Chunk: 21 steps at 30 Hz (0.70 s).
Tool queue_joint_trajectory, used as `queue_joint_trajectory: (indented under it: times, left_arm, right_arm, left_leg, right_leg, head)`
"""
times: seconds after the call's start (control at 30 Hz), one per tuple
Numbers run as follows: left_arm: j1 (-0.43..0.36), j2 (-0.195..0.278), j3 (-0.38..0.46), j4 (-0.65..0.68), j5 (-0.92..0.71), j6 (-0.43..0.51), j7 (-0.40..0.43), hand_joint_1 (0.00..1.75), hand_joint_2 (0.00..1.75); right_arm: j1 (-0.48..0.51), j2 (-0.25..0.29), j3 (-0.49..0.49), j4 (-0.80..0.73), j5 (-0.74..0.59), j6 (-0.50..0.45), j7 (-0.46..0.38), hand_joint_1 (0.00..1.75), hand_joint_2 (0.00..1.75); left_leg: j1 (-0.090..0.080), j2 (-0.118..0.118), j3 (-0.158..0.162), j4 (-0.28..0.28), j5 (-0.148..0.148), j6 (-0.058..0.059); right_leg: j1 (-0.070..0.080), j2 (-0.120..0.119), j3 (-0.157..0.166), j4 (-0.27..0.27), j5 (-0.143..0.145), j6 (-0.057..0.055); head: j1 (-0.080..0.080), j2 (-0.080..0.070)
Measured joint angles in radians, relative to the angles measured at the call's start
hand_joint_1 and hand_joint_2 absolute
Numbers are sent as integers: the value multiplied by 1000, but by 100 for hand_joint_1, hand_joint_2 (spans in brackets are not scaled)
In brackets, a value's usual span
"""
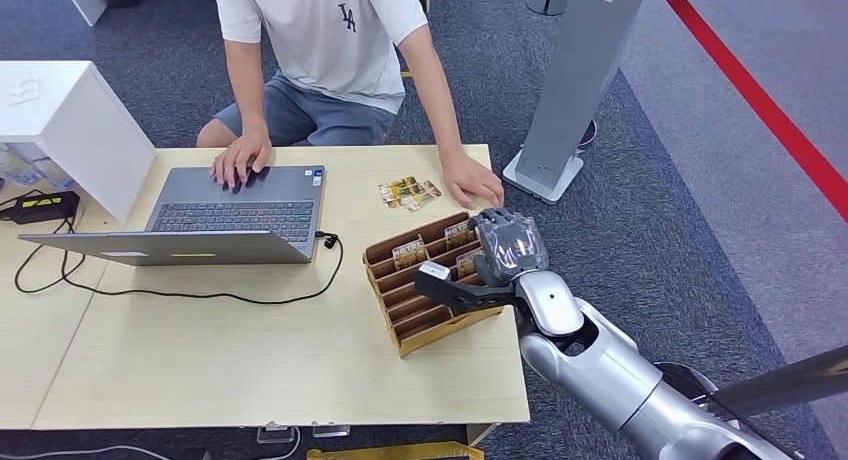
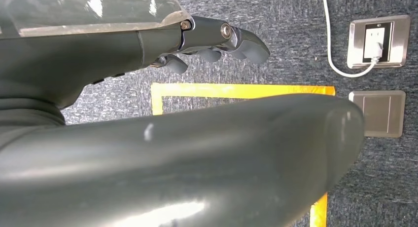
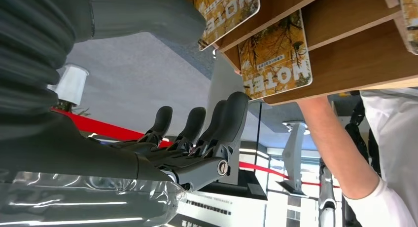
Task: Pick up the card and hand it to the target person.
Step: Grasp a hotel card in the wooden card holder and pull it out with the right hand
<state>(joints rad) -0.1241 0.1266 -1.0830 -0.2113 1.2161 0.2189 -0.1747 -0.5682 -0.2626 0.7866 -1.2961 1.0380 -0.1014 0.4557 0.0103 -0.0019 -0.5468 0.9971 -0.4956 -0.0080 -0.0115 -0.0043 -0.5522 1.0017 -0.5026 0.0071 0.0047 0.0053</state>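
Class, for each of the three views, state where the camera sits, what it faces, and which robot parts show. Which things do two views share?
Head view: high on the body, looking down at the table; right hand at the rack.
Left wrist view: behind the left hand, facing carpet and a socket.
Right wrist view: behind the right hand, facing the rack's cards.
Shared by head and right wrist: rack, cards, person.
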Motion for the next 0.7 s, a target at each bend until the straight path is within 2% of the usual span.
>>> queue_joint_trajectory:
  times: [0.53, 0.7]
  left_arm:
    - [-3, 2, 0, 0, -17, 0, 8, 0, 0]
    - [-3, 4, 0, 0, -18, 1, 11, 0, 0]
  right_arm:
    - [17, -20, -2, 9, -8, -2, 17, 82, 175]
    - [31, -22, -2, 11, -17, -4, 19, 62, 175]
  left_leg:
    - [0, 0, 0, 0, 0, 0]
    - [0, 0, 0, 0, 0, 0]
  right_leg:
    - [0, 0, 0, 0, 0, 0]
    - [0, 0, 0, 0, 0, 0]
  head:
    - [0, 0]
    - [0, 0]
